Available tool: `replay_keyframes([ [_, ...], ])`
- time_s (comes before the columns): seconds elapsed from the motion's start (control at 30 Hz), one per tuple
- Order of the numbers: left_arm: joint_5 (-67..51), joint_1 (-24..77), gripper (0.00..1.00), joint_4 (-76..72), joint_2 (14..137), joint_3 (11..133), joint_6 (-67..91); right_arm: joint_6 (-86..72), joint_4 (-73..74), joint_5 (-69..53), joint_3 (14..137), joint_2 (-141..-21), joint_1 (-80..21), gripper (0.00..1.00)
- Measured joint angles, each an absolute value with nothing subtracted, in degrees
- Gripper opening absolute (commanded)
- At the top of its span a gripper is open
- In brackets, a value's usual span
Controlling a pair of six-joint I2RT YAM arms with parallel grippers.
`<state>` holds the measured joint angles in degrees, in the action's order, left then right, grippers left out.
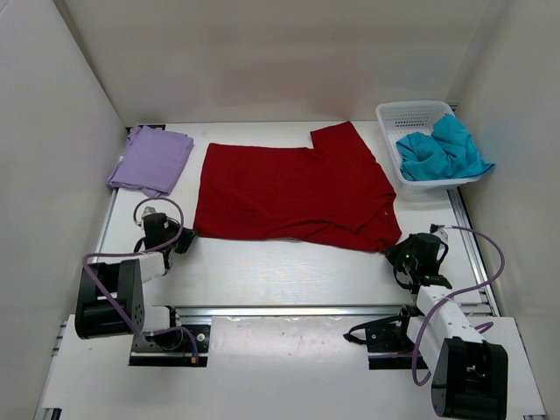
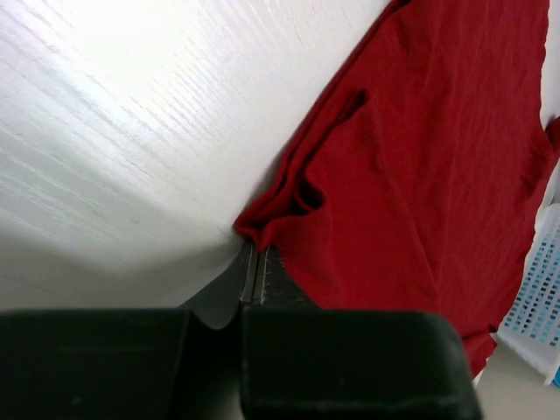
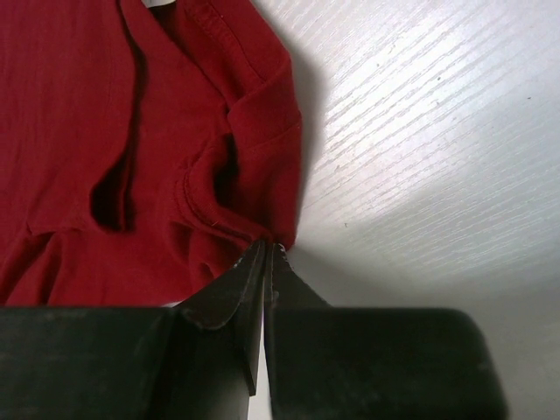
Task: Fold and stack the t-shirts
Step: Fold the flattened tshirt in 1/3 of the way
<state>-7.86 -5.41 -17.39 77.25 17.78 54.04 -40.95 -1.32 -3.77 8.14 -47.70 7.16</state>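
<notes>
Red shirt (image 1: 293,194) lay spread, near corners pinched tight by left gripper (image 2: 255,258) and right gripper (image 3: 266,255); purple shirt (image 1: 150,159) and basket (image 1: 407,108) behind.

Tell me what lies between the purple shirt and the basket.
The red shirt lies spread between purple shirt and basket, shown in the top view.

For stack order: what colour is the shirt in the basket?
The shirt is teal blue, clearest in the top external view.

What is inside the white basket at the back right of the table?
A bunched teal t-shirt fills the white basket, spilling over its rim. Anything beneath the cloth is covered.
</notes>
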Motion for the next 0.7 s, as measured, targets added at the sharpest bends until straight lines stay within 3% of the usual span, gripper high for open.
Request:
replay_keyframes([
  [0.2, -8.7, -9.6, 0.00, -13.9, 71.3, 17.4, 53.0, -41.2, -1.3, -4.1, 8.0, -47.4, 7.2, 0.00],
  [0.33, -13.3, -19.9, 0.00, -11.7, 62.0, 12.6, 51.5, -41.8, 1.7, -3.3, 7.4, -44.3, 6.5, 0.00],
  [0.57, -16.6, -27.4, 0.00, 4.3, 52.1, 9.6, 42.3, -42.2, 9.6, -2.8, 7.1, -38.5, 5.6, 0.00],
  [0.63, -15.4, -26.0, 0.26, 7.9, 47.5, 9.6, 40.5, -42.2, 12.2, -1.7, 7.3, -37.1, 4.3, 0.00],
  [0.67, -15.1, -25.2, 0.33, 8.9, 45.6, 9.6, 39.9, -42.2, 13.3, -1.2, 7.3, -36.5, 3.6, 0.10],
  [0.7, -14.7, -24.5, 0.47, 9.6, 44.0, 9.6, 39.6, -42.2, 14.5, -0.9, 7.4, -35.7, 3.1, 0.27],
])
